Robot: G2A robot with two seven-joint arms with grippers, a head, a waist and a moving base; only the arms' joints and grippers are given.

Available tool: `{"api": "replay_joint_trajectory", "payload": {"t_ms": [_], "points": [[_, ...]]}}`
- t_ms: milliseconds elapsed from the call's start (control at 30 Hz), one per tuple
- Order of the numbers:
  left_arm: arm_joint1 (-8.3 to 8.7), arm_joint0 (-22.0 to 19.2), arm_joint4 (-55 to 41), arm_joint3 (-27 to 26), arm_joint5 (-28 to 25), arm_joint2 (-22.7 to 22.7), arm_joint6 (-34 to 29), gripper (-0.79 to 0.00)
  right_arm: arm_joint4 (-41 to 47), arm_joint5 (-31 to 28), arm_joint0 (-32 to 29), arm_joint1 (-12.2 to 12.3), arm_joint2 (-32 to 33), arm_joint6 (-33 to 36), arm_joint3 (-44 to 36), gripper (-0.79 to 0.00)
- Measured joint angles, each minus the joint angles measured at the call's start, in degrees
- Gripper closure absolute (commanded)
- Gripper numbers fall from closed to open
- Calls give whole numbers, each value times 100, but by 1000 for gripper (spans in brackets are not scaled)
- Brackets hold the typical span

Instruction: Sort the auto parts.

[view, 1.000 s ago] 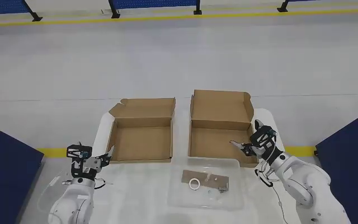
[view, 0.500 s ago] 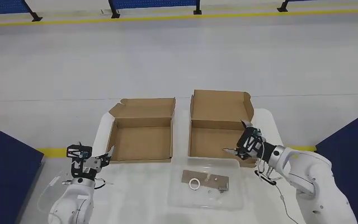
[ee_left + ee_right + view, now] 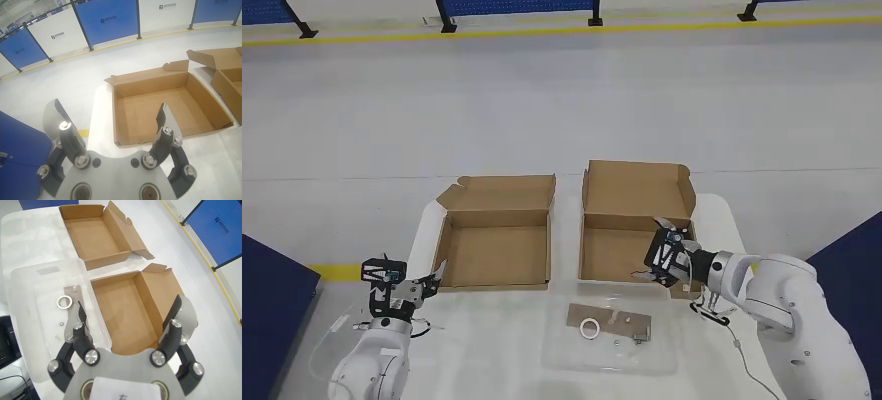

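Observation:
A clear plastic bin (image 3: 560, 352) sits at the table's front middle. In it lie a metal ring (image 3: 590, 327), a flat brown plate (image 3: 614, 318) and small metal bits (image 3: 639, 337). Behind it stand two open cardboard boxes, the left box (image 3: 492, 257) and the right box (image 3: 622, 252), both bare inside. My right gripper (image 3: 647, 250) hangs open over the right box's front right corner, close to the bin. Its wrist view shows the ring (image 3: 64, 301), a small nut (image 3: 60, 323) and the open right gripper (image 3: 128, 300). My left gripper (image 3: 432, 272) is open, left of the left box (image 3: 166, 109).
Both box lids stand folded back at the far side. The bin's rim (image 3: 22, 272) lies against the right box's front wall (image 3: 100, 321). The white table's rounded edge (image 3: 422, 225) runs close behind the left box. A black device (image 3: 7, 336) sits beside the bin's near end.
My right gripper has swung left from the table's right side to above the right box's front corner, turning toward the bin. The left arm has stayed still.

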Motion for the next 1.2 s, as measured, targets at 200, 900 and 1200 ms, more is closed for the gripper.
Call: {"api": "replay_joint_trajectory", "payload": {"t_ms": [200, 900, 1200], "points": [[0, 0, 0, 0, 0, 0, 0, -785, -127, -475, 152, 66, -227, 424, -305, -785], [0, 0, 0, 0, 0, 0, 0, -785, -125, -224, 595, 464, -1447, 1454, -256, -785], [0, 0, 0, 0, 0, 0, 0, -785, -3, 172, 997, 781, -2319, 1882, -53, -785]]}}
